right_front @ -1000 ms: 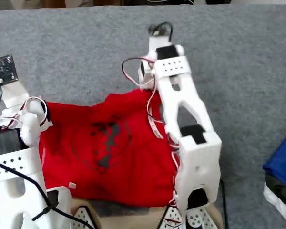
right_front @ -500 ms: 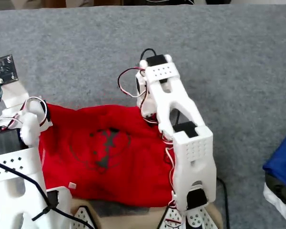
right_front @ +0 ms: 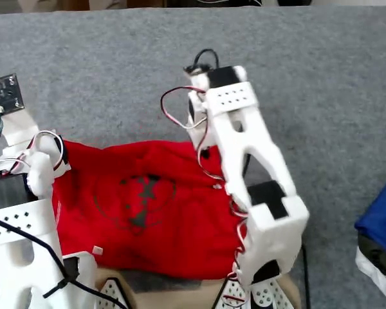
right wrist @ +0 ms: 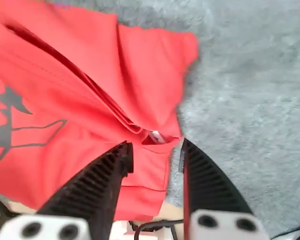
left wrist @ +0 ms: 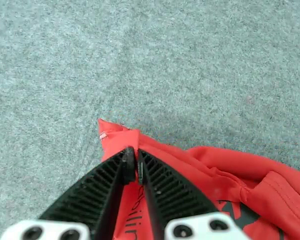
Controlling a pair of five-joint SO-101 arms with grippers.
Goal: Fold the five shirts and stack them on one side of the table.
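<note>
My right hand (right wrist: 154, 146) has risen off the red shirt (right_front: 148, 212), open, empty — left hand (left wrist: 132, 152) clamps its corner. Fold looks unfinished; a shirt pile (right_front: 381, 239) lies beyond my right.

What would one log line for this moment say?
left jaws: shut on red shirt corner | right jaws: open above it | stacked clothes: on table

Count: one red shirt (right_front: 148, 212) is recorded on one grey table (right_front: 321, 77). Two white arms are counted, left arm (right_front: 19, 225) and right arm (right_front: 244, 148), with one gripper each: left gripper (left wrist: 133, 167), right gripper (right wrist: 152, 155). One pile (right_front: 379, 244) is noted at the table edge, and three layers are made out in it: blue, dark, white.
</note>
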